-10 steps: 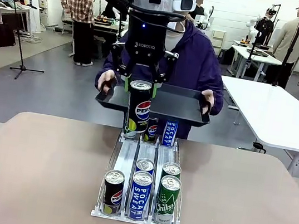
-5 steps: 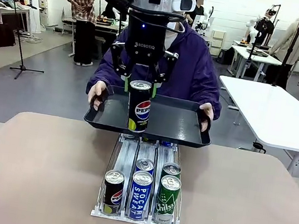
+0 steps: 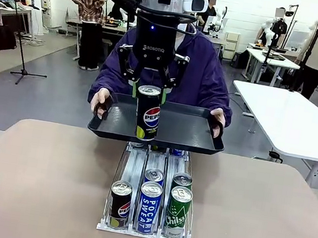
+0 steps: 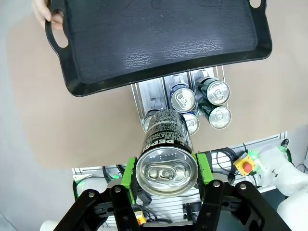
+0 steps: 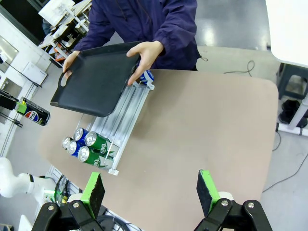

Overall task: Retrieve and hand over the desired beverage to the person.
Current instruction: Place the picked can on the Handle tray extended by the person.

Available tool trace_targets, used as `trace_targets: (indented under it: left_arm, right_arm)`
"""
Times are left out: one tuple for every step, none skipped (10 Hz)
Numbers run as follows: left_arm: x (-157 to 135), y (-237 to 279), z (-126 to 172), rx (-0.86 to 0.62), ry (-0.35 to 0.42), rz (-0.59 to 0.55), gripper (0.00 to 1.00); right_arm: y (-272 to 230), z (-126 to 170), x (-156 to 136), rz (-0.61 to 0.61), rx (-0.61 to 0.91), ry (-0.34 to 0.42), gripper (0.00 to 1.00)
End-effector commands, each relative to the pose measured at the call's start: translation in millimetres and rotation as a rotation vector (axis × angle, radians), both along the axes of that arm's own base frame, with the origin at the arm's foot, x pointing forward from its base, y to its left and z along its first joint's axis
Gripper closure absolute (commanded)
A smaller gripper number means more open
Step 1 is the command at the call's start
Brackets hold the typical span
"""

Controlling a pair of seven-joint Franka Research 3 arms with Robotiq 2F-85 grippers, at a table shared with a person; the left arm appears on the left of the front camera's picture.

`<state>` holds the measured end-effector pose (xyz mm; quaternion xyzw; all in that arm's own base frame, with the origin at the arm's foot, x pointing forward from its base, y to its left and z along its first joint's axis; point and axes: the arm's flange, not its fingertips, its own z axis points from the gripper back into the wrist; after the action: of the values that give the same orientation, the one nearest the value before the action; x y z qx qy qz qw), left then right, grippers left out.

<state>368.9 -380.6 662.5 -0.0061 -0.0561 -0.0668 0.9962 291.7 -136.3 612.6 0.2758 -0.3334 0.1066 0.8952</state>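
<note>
Tray (image 3: 188,133) came forward — over rack (image 3: 134,168), beyond Pepsi can (image 3: 147,115).

Rack (image 3: 133,169): middle of tabletop (image 3: 29,183), 3 lanes toward the person (image 3: 204,78) at the far side. Cans (image 3: 149,204): 3 at its near end, 2 behind them, middle and right lanes. Tray (image 3: 187,129): above its far end. Pepsi can (image 3: 147,112): in left tool (image 3: 150,92), before tray.

Left gripper (image 3: 149,96) hanging at centre, pointing straight down, fingers clamping a can (image 3: 147,117). Right gripper (image 5: 151,192) hovering high, fingers (image 5: 94,191) standing wide apart.
</note>
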Motion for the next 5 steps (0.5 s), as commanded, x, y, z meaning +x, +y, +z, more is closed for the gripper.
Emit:
trace_targets:
  left_arm:
    - [-6.3,5.1,1.4,-0.005,0.0,-0.002,0.93]
    - [-6.3,5.1,1.4,-0.005,0.0,-0.002,0.93]
    - [-6.3,5.1,1.4,-0.005,0.0,-0.002,0.93]
    - [-6.3,5.1,1.4,-0.005,0.0,-0.002,0.93]
    - [0.0,0.0,0.0,0.0,0.0,0.0,0.42]
  right_arm:
    - [-1.7,-0.3,2.3,0.021,0.024,-0.016,0.0]
    - [-1.7,-0.3,2.3,0.021,0.024,-0.016,0.0]
    - [-1.7,-0.3,2.3,0.021,0.024,-0.016,0.0]
    - [-1.7,-0.3,2.3,0.021,0.024,-0.016,0.0]
    - [-1.7,-0.3,2.3,0.021,0.024,-0.016,0.0]
